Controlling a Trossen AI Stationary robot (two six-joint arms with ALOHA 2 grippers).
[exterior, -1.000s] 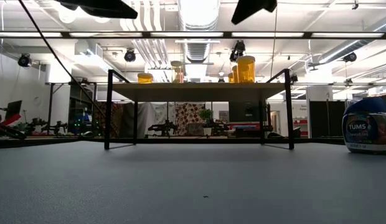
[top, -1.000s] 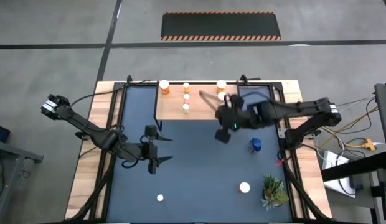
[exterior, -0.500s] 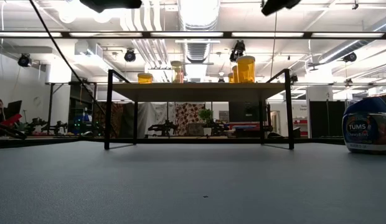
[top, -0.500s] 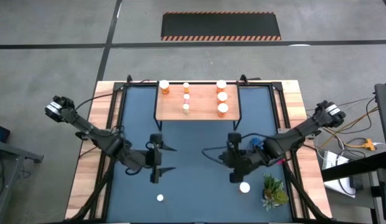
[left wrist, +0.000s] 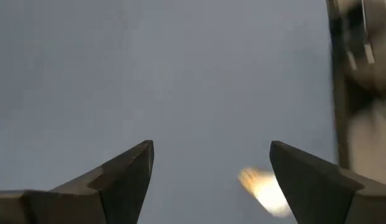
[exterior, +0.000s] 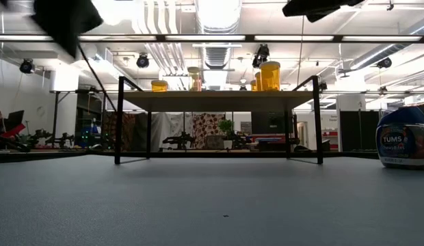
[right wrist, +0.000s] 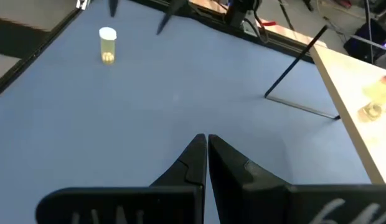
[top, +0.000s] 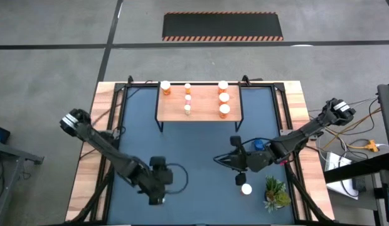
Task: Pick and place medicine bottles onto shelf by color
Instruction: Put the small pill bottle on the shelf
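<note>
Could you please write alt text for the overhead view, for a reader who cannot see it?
Seen from above, the left gripper hangs open over the near part of the dark blue mat, while the shut right gripper sits above a white-capped bottle. Seven bottles stand on the wooden shelf at the far edge; a blue bottle and a green plant lie right.

Left tool (top: pixel 158 199) swung down over, seemingly, small pale bottle (left wrist: pixel 263 188)

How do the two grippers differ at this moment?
The left gripper is open; the right gripper is shut and empty. The left gripper is over the mat's near-left part, above a small pale bottle; the right gripper is near-right, beside the blue bottle. Neither holds anything.
</note>
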